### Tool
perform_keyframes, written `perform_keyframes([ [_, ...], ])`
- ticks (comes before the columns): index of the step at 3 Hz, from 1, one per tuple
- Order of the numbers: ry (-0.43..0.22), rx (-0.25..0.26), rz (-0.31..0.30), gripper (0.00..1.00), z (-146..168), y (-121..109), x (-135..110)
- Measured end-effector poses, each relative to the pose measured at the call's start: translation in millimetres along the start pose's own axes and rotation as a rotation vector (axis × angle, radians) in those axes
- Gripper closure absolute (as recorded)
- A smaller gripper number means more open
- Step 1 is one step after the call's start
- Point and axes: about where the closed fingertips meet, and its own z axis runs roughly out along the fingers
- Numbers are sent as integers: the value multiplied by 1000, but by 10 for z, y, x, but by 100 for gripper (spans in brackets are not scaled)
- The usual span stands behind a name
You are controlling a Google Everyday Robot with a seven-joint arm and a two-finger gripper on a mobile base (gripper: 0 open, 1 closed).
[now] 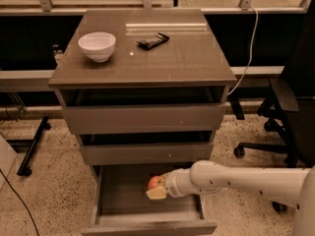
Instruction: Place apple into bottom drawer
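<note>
Apple [155, 182]: one, small, round, red-orange with a paler yellowish side. Location: inside the open bottom drawer [123, 200], toward the middle-right of the box and just under the front of the middle drawer [147, 153]. Whether it hangs above the grey floor or already touches it cannot be told from this angle.

Holder: gripper [157, 187], at the end of the white arm [246, 178] that reaches in from the right across the drawer's side wall. It is closed around the apple, with a yellowish pad showing beneath and in front of the fruit; nothing else is in its grasp.

Handling, as judged: light for its size, firm and stiff, so it should take a moderate squeeze without deforming. The skin is smooth and likely waxy, and the rounded shape gives the pads little flat surface, so it may slip or roll out if gripped off-centre. Best hold is across the widest part, pads on opposite sides, clear of the stem end. Bruises under hard pressure or a drop; set down low, not released from height. Once free it may roll on the plain floor toward a wall of the drawer.

Surroundings: top drawer [142, 118] and middle drawer slightly ajar. Cabinet top [187, 58] carries a white bowl [97, 45] and a dark flat object [153, 40], both well apart from the apple. Office chair [290, 107] at right.
</note>
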Motion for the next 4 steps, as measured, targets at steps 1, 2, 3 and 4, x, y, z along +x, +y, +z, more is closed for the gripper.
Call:
perform_keyframes([
  [1, -66, -5, 7, 100, 271, -126, 24],
  [2, -122, -14, 5, 100, 515, -273, 81],
  [3, -191, -25, 47, 100, 822, -526, 257],
  [4, -220, -34, 84, 100, 1007, -696, 396],
])
